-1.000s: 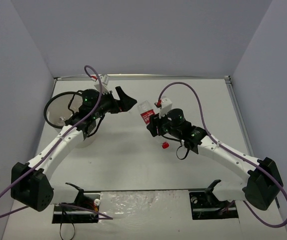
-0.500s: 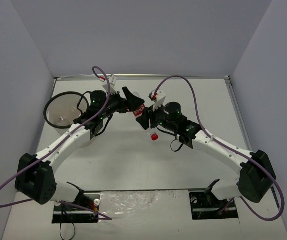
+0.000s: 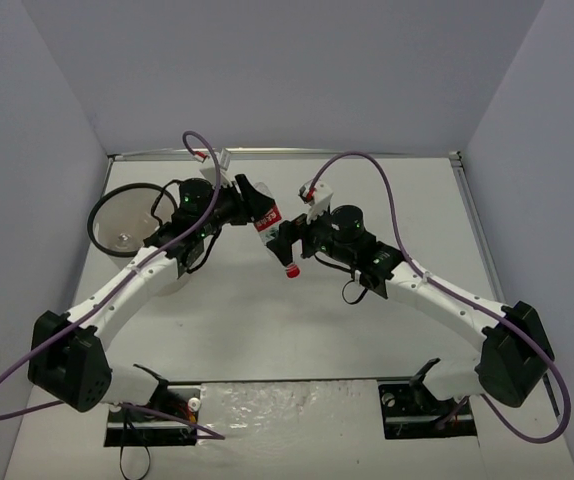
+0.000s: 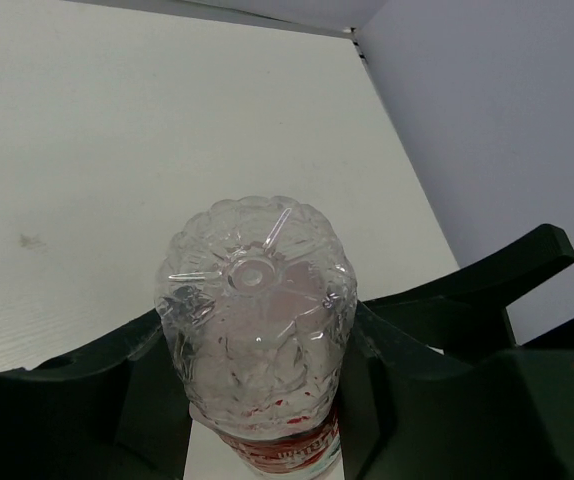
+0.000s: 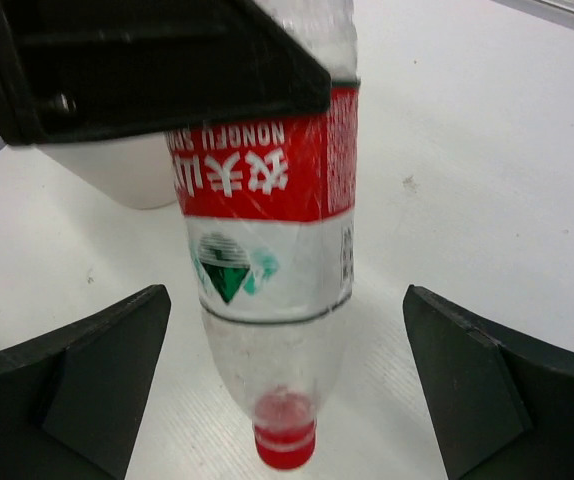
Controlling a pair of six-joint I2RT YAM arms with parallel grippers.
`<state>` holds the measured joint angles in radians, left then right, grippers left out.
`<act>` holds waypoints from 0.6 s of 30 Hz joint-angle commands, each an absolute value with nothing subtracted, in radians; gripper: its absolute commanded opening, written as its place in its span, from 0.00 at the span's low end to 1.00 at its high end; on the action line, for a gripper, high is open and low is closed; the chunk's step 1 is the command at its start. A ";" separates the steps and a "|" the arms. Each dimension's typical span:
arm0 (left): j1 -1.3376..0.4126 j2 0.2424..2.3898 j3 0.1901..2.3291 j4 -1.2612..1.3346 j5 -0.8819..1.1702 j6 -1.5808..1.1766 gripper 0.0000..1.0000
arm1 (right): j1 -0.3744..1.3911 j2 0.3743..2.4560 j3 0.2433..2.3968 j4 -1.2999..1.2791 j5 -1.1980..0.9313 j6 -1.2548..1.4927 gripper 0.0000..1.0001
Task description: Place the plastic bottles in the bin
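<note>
A red-labelled plastic bottle (image 3: 273, 238) with a red cap (image 3: 291, 271) hangs cap down above the middle of the table. My left gripper (image 3: 254, 211) is shut on its upper, clear end; in the left wrist view the bottle's base (image 4: 257, 300) bulges between the black fingers (image 4: 437, 320). My right gripper (image 3: 289, 242) stands open around the lower part. Its fingers (image 5: 77, 380) are well apart from the bottle (image 5: 267, 250) on both sides. The bin (image 3: 98, 215), white with a black rim, sits at the far left behind the left arm.
Grey walls close the table on three sides. Purple cables arch over both arms. Two dark cut-outs (image 3: 167, 410) lie in the table's near edge by the arm bases. A white rounded wall (image 5: 132, 175), probably the bin's, shows behind the bottle in the right wrist view.
The right gripper carried the bottle left to the left gripper. The left gripper shut on its upper end, and the right gripper opened and let go.
</note>
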<state>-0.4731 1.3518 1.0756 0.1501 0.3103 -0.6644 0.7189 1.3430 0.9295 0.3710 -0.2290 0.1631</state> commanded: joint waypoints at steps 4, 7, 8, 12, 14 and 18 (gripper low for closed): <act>-0.323 1.213 1.286 0.074 0.229 -0.527 0.00 | 0.714 1.239 0.892 0.375 -0.164 0.147 1.00; -0.204 1.136 1.304 0.078 0.198 -0.548 0.00 | 0.703 1.217 0.842 0.407 -0.110 0.157 1.00; -0.192 1.110 1.314 0.085 0.186 -0.549 0.00 | 0.694 1.220 0.835 0.407 -0.103 0.164 1.00; -0.171 1.094 1.423 -0.079 0.037 -0.470 0.00 | 0.665 1.223 0.836 0.374 -0.078 0.179 1.00; -0.160 1.090 1.480 -0.155 -0.163 -0.414 0.00 | 0.637 1.213 0.819 0.376 -0.060 0.196 1.00; -0.075 1.088 1.523 -0.209 -0.293 -0.361 0.00 | 0.565 1.199 0.796 0.368 -0.108 0.230 1.00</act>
<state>-0.1449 1.0896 1.4593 -0.1214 -0.0725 -0.4492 0.6237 1.2409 0.8086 0.3241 -0.1085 0.1889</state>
